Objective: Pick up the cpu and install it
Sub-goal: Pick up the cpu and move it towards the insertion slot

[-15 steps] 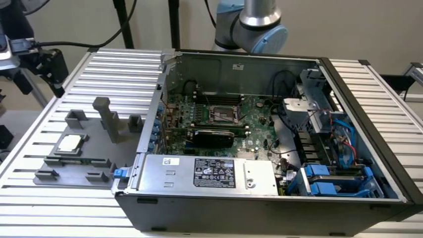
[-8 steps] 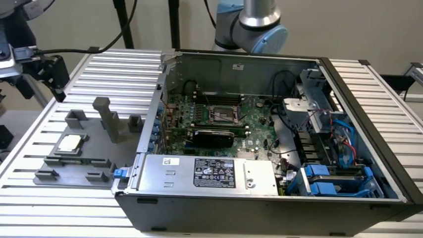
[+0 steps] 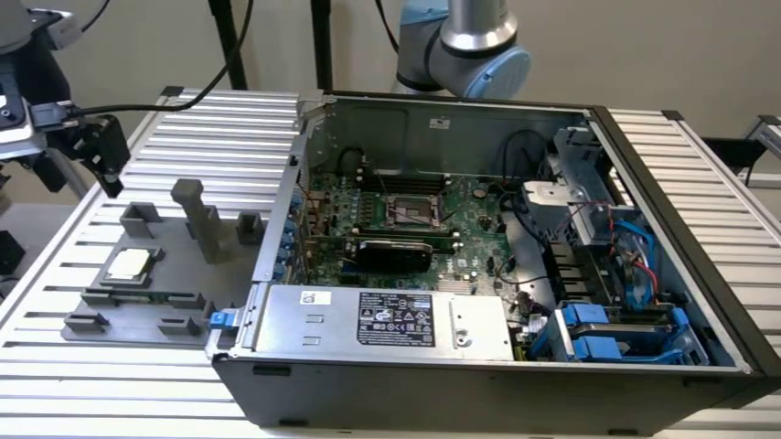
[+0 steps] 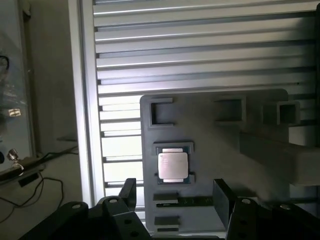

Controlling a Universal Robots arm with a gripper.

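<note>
The cpu (image 3: pixel 131 265), a small square chip with a silvery top, lies flat in a recess of the grey fixture plate (image 3: pixel 183 279) at the exterior view's left. My gripper (image 3: pixel 104 160) hangs well above the plate, near the table's left edge. In the wrist view the cpu (image 4: pixel 173 167) lies between and beyond my two black fingers (image 4: pixel 127 192), which stand wide apart with nothing between them; the gripper (image 4: pixel 175 196) is open. The black-framed motherboard socket (image 3: pixel 409 212) sits inside the open computer case.
The open computer case (image 3: pixel 683 229) takes up the middle and right of the slatted aluminium table (image 3: pixel 219 119), with a power supply (image 3: pixel 390 320) along its front. A tall grey post (image 3: pixel 201 219) and low blocks rise from the fixture plate. The arm's base (image 3: pixel 470 46) stands behind the case.
</note>
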